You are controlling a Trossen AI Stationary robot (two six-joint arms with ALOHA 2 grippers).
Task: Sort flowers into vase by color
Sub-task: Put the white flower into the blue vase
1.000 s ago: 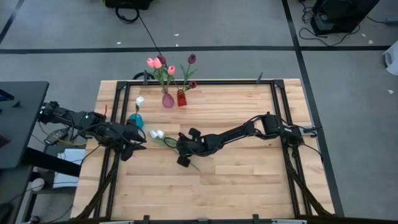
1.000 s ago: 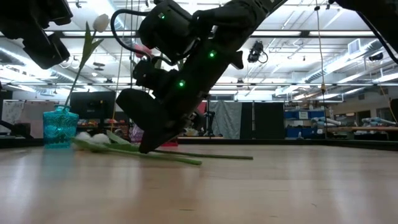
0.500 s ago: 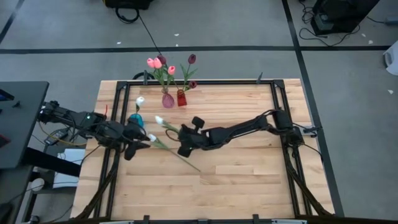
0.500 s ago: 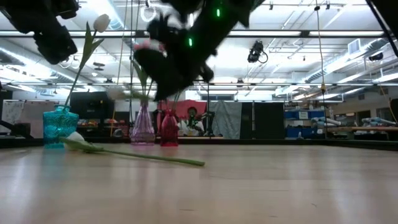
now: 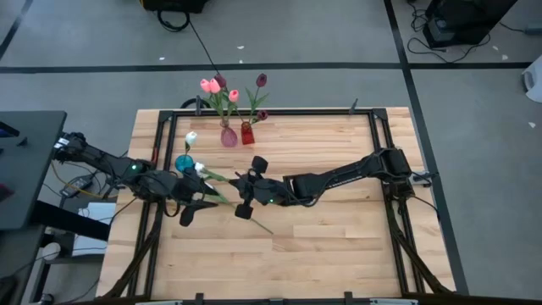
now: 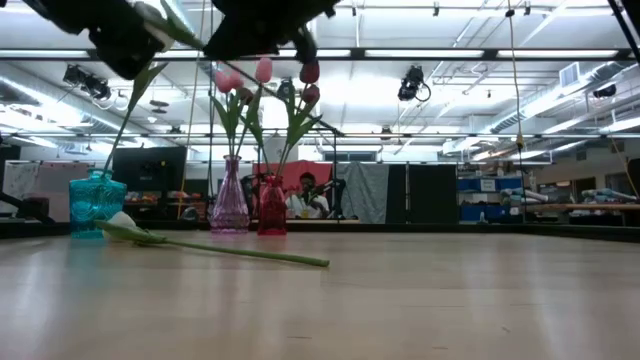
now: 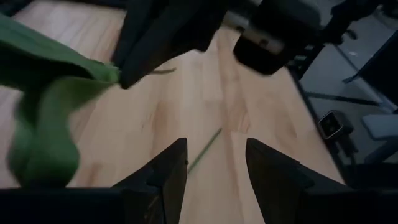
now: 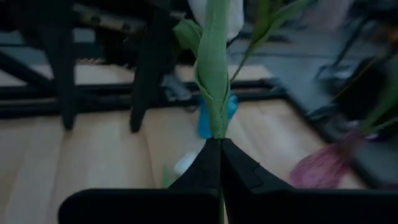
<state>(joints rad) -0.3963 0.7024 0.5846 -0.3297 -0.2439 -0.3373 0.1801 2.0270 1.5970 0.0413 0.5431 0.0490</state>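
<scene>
Right tool (image 8: 219, 144) clamps white tulip stem (image 8: 214, 74), arm stretched across table; left tool (image 7: 214, 163) parted.

The right gripper (image 5: 246, 193), formerly low over two white-headed tulips lying on the table, has risen with one green-stemmed white tulip (image 8: 214, 74) clamped between its fingers and shifted toward 9 o'clock. The left gripper (image 5: 196, 207) has advanced toward 3 o'clock, now just beside it.
</scene>
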